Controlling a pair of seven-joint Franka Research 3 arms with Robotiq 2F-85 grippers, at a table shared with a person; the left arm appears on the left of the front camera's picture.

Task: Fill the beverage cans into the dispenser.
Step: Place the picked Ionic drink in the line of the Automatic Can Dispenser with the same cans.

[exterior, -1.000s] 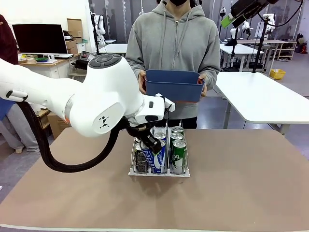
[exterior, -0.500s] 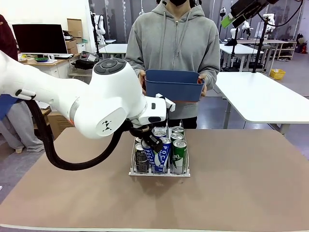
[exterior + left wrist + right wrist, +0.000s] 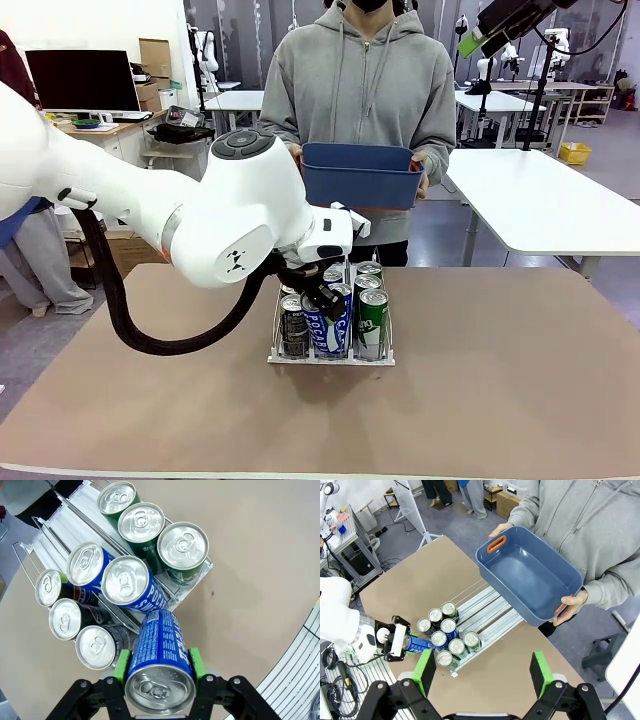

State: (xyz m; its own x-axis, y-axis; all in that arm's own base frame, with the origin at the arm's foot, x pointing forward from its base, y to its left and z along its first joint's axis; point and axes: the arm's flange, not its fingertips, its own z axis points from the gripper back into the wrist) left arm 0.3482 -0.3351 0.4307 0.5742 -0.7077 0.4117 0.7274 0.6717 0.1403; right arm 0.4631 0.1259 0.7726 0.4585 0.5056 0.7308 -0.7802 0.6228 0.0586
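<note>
Blue POCARI SWEAT can (image 3: 159, 655) sits clamped in the left end effector (image 3: 159, 667), tilted over the dispenser (image 3: 197, 580). Right end effector (image 3: 482, 672) hangs released above.

A robotics laboratory was shown, laid out as an open room of work stations. Beyond the brown-topped work table (image 3: 480, 380), several white rectangular tables (image 3: 540, 200) were ranged across a grey floor, with further white robot arms mounted at them, and a black flat computer monitor (image 3: 82, 80) was set on a wooden desk beside stacked brown cardboard boxes (image 3: 153, 62). A yellow plastic crate (image 3: 574, 152) was left on the floor near open metal shelving at the far wall.
</note>
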